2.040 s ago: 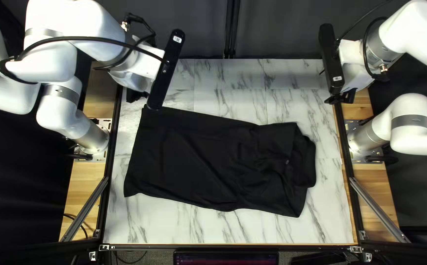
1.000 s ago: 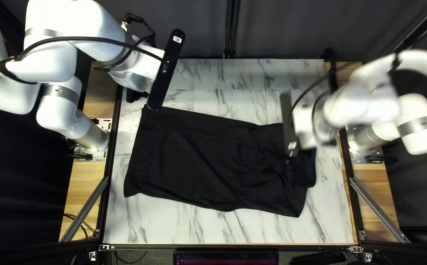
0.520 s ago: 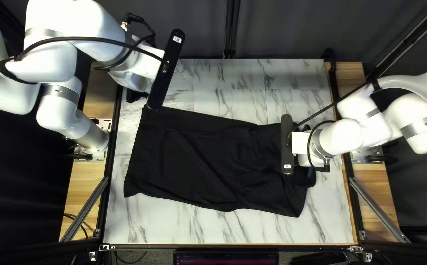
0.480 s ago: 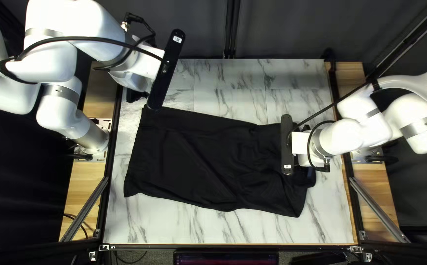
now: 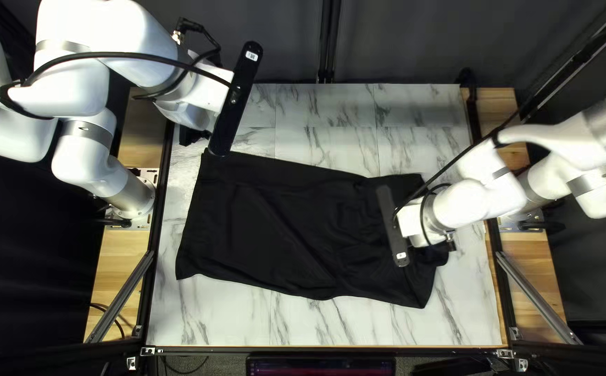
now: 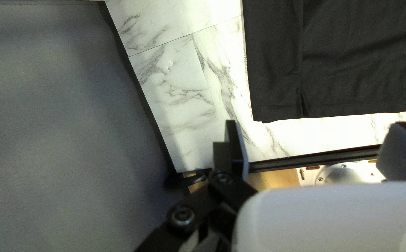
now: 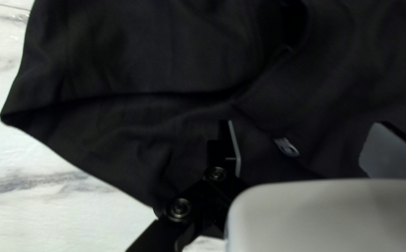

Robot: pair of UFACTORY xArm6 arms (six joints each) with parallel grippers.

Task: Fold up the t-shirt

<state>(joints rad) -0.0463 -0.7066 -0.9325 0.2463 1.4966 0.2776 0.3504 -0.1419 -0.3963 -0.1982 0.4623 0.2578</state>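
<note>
At the left, my left gripper (image 6: pixel 315 123) is spread wide with nothing pinched, held up by the far corner of the black t-shirt (image 5: pixel 268 223). The cloth lies ahead of it, so if I lowered and squeezed from this pose, I would probably catch air or scrape the table (image 5: pixel 317 104). The t-shirt lies flat across the middle of the table, nearer the left side frame than the right, its body fairly smooth, with a few slanting creases; a pull from one end alone could swing the whole piece askew, since nothing pins the other. Over at the right, my right gripper (image 7: pixel 303 123) is also spread, with no cloth squeezed in it, above the bunched end, a small pale label (image 7: pixel 287 146) showing between its fingers. Several loose layers overlap there, and I can't tell how far above them I am. Coming down too shallow could take only the top layer and peel it off the rest; too deep could press the fingers into the tabletop or ruck up the cloth. As for how it lies, the long axis runs left to right in the top left view, slanting slightly toward the near edge at the right. The straight end, which I judge to be the hem, points left; the rumpled end, likely the neck, points right.
</note>
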